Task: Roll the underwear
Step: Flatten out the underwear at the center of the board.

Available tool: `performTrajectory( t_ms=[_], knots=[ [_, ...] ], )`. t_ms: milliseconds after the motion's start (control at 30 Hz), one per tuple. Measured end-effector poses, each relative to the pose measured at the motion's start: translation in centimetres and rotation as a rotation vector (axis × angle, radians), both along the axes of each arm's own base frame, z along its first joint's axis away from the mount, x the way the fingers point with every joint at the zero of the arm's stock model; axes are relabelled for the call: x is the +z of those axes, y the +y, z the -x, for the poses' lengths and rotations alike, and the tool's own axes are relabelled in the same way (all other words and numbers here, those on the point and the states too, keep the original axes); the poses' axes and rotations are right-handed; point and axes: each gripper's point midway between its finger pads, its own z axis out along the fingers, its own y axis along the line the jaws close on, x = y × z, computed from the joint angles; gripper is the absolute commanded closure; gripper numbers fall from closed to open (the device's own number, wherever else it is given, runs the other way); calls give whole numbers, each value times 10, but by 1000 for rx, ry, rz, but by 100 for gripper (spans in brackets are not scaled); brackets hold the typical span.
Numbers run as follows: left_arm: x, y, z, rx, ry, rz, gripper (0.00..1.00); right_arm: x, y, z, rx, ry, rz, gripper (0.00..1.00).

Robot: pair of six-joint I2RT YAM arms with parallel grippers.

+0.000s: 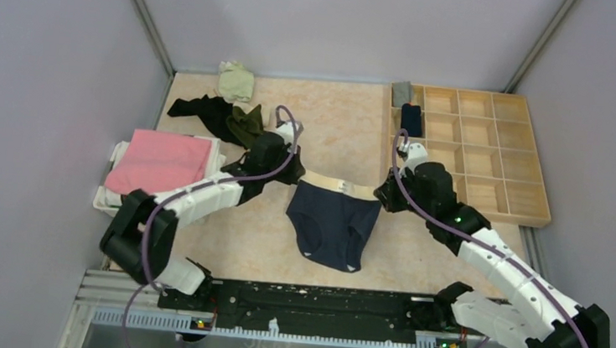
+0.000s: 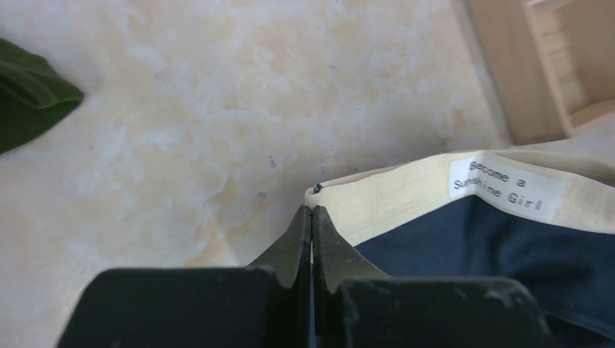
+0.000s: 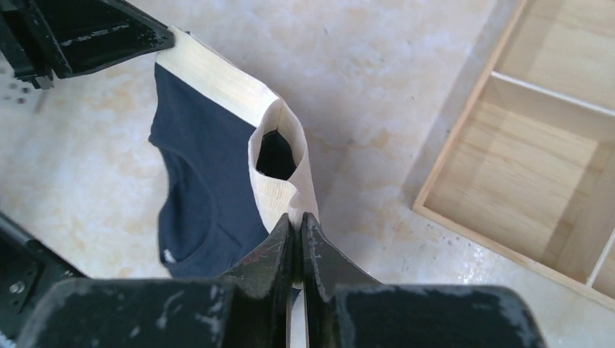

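Across the middle of the marbled desk [image 1: 343,118], between the two arms, the navy underwear [image 1: 334,227] is held by its top corners, probably so it spreads flat before rolling. The left pincer [image 2: 312,217] and the right pincer [image 3: 297,221] each pinch one end of the beige waistband [image 1: 339,186], which is not yet taut. A white printed label [image 2: 505,185] shows on the band.
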Motion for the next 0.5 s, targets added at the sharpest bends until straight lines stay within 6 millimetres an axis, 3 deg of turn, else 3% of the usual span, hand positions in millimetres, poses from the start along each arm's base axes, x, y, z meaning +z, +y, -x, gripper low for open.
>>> performTrajectory(
  t_ms=[133,233,367,500],
  knots=[
    [54,15,17,41,-114,86,100,24,5,7,55,-72,-50,98],
    [90,28,32,70,-189,143,100,29,6,11,84,-83,-55,98],
    [126,48,54,110,-266,192,100,28,8,20,127,-70,-51,99],
    [161,67,78,135,-344,248,100,46,10,30,169,-90,-85,100]
  ],
)
